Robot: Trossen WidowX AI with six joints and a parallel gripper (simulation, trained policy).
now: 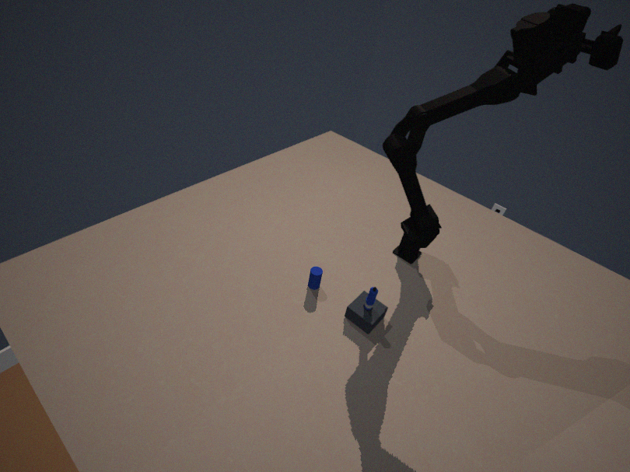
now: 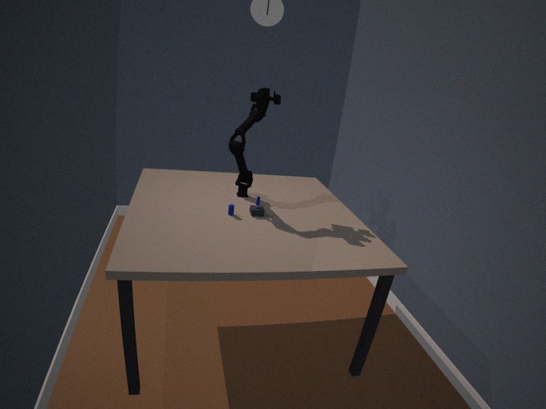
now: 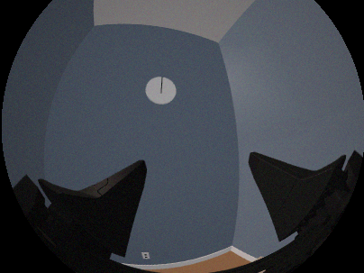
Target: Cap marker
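Note:
The blue marker stands upright in the dark holder block, with its dark tip bare at the top. The blue cap stands upright on the table, apart from the block and to its left in the top and exterior views. My gripper is open and empty. It is raised high above the table, far from marker and cap, and faces a wall. The wrist view shows neither marker, block nor cap.
The arm's base stands on the table behind the block. The arm reaches up from it, and its shadow falls across the table beside the block. A round clock hangs on the wall.

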